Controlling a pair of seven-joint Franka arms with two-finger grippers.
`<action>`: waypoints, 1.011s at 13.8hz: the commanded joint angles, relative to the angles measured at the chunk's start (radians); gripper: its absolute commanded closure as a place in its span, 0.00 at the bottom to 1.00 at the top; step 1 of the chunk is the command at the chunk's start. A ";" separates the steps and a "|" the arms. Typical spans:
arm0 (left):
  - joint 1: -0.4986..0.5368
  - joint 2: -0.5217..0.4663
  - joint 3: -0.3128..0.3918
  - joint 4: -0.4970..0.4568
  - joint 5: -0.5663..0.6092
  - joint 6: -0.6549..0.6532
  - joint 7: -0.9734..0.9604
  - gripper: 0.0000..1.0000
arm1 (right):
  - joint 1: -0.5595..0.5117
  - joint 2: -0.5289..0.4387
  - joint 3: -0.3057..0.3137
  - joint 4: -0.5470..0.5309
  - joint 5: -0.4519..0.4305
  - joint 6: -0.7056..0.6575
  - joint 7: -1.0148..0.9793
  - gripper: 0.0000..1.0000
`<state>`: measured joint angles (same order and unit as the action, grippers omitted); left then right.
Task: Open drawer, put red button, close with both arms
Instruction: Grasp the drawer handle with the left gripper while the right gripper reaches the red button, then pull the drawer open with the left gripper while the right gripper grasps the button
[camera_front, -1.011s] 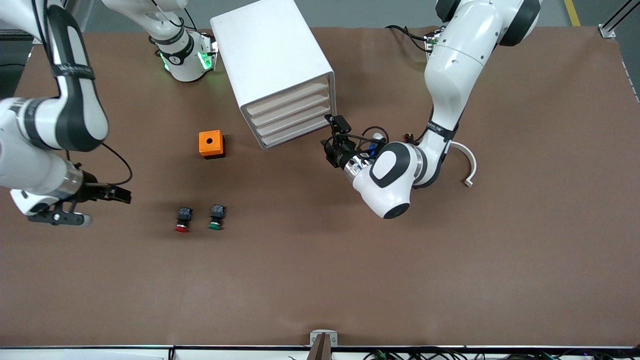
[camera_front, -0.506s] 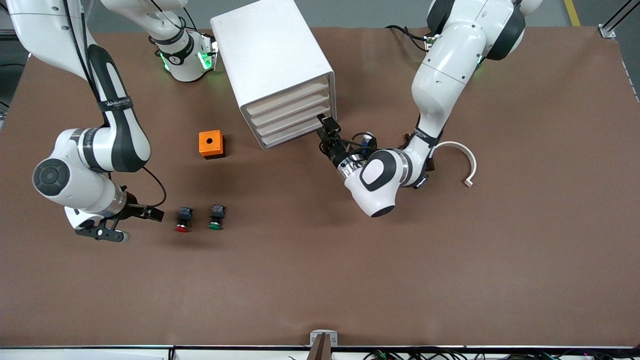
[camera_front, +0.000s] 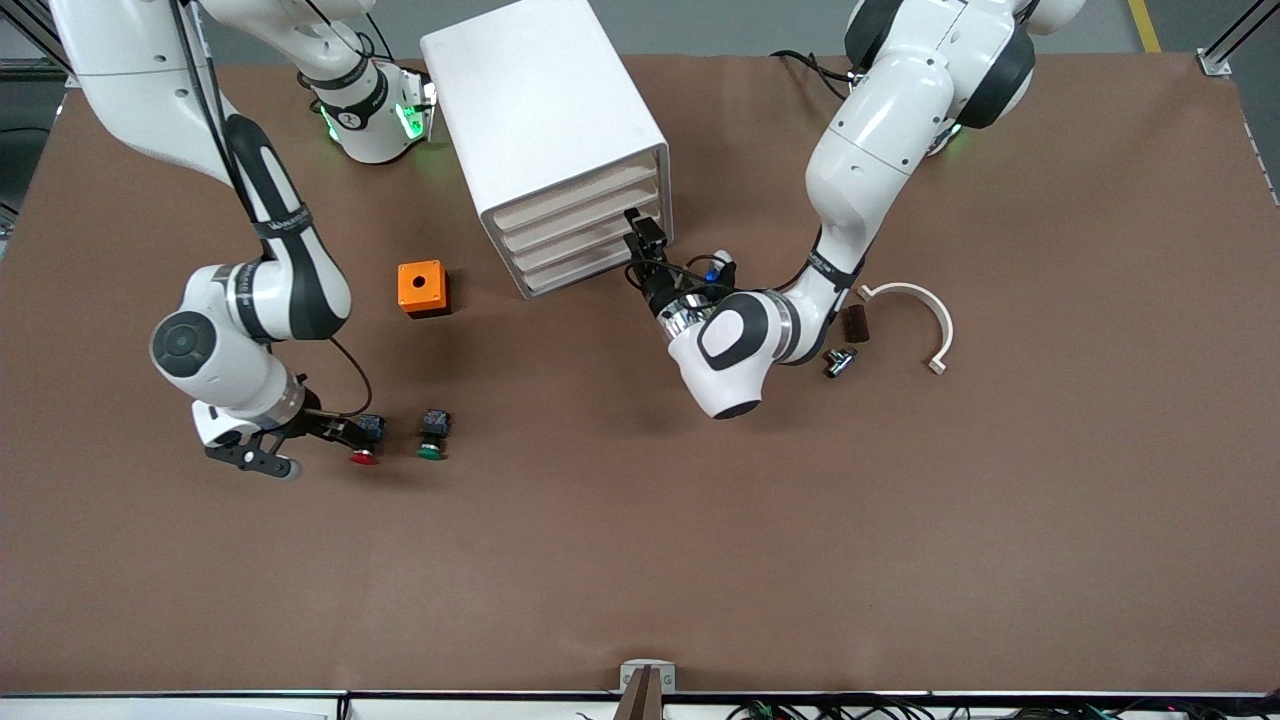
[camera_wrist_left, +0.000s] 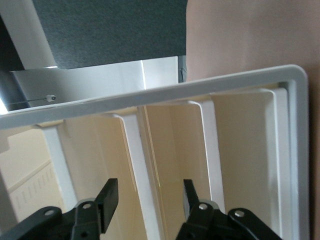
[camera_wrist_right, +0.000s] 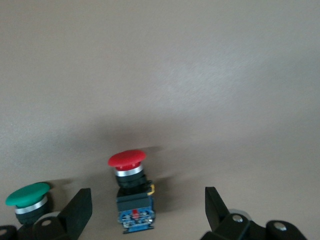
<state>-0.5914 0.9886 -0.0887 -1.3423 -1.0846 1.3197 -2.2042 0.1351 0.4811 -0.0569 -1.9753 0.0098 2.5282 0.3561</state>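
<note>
The red button (camera_front: 364, 457) lies on the brown table beside a green-capped twin (camera_front: 432, 438). My right gripper (camera_front: 352, 430) is above the table, open, its fingers still above the red button's (camera_wrist_right: 131, 190) black body without touching it (camera_wrist_right: 147, 212). The white drawer unit (camera_front: 545, 120) stands near the arms' bases with all its drawers (camera_front: 585, 235) shut. My left gripper (camera_front: 640, 232) is at the drawer fronts. Its fingers (camera_wrist_left: 107, 202) straddle a white drawer lip (camera_wrist_left: 142, 165) with a gap on each side, so the left gripper (camera_wrist_left: 148, 200) is open.
An orange box (camera_front: 422, 288) sits between the buttons and the drawer unit. Toward the left arm's end lie a white curved piece (camera_front: 925, 305), a small brown block (camera_front: 855, 323) and a small metal part (camera_front: 838, 362). The green button (camera_wrist_right: 27, 197) lies close to one right finger.
The right arm came down toward the red button, its open fingers still above it. The left gripper moved up to the drawer fronts and its fingers narrowed around a lip.
</note>
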 joint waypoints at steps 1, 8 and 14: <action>-0.033 0.018 0.000 0.018 -0.018 -0.020 -0.026 0.43 | 0.012 0.020 -0.003 -0.010 0.010 0.040 0.032 0.00; -0.080 0.016 0.001 0.014 -0.015 -0.043 -0.032 0.76 | 0.034 0.073 -0.003 -0.011 0.010 0.077 0.063 0.00; -0.064 0.018 0.003 0.015 -0.015 -0.048 -0.074 0.96 | 0.052 0.077 0.003 -0.025 0.010 0.077 0.084 0.00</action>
<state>-0.6656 0.9986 -0.0904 -1.3368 -1.0893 1.2732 -2.2669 0.1794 0.5619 -0.0516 -1.9865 0.0117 2.5927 0.4249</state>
